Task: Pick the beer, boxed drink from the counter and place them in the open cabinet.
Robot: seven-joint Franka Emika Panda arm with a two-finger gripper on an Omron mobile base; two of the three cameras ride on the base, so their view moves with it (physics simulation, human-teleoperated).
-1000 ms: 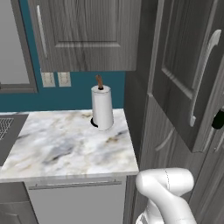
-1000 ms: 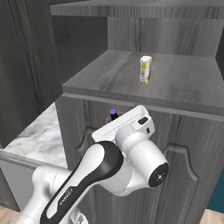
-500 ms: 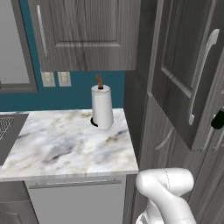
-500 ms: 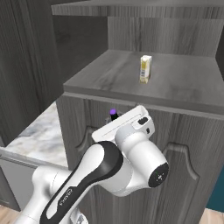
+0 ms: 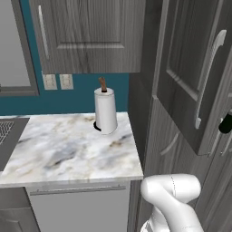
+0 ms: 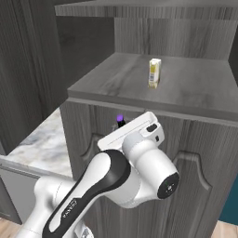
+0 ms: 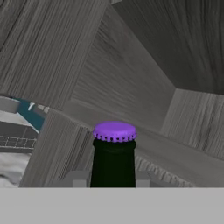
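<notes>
The gripper (image 7: 113, 177), fingers clamped on the dark beer (image 7: 113, 157) just below its purple cap (image 7: 114, 131), holds the bottle tilted before the open cabinet (image 6: 116, 79), on whose grey wood-grain shelf the boxed drink (image 6: 154, 73) stands upright, well apart from the bottle.

Paper-towel roll (image 5: 105, 112) stands upright at centre frame on the marble worktop (image 5: 68, 152); wall outlets (image 5: 58, 81) at upper left.
</notes>
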